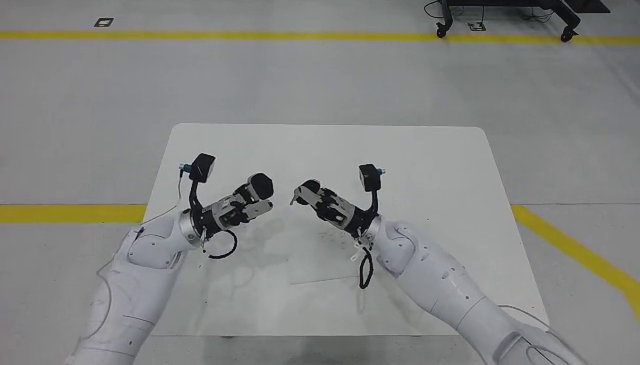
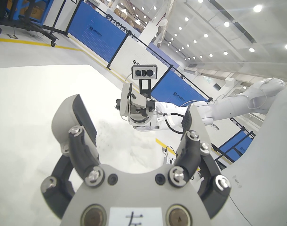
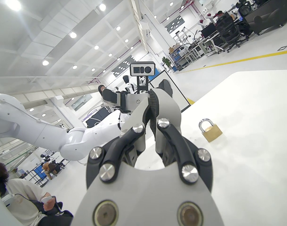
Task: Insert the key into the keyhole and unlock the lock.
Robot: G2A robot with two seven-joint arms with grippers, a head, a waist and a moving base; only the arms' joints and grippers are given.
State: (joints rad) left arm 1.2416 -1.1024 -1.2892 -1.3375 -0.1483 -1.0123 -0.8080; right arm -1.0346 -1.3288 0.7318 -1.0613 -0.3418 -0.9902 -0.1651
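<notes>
While both arms hang above the middle of the desk (image 1: 430, 155), their tips face each other across a small gap, the left pincer (image 1: 256, 195) on the left and the right pincer (image 3: 155, 97) on the right. The left one stands wide open with nothing between its jaws, which leaves it free to take or steady something. The right one is closed, its jaws pressed flat together. That tight pinch would suit a thin thing such as the key, but I cannot tell whether a key sits in it.

The lock (image 3: 210, 130), a brass padlock with its shackle closed, lies flat on the desk, apart from the right pincer and lower than it, touched by neither arm.

My reading is that the task is at an early stage: the lock is neither lifted nor braced, and no key has met the keyhole. The open pincer looks about to close at the tip of the shut one, on whatever that may hold, rather than go down for the lock. A loose lock would slide under a pushing key, so it needs holding first.
</notes>
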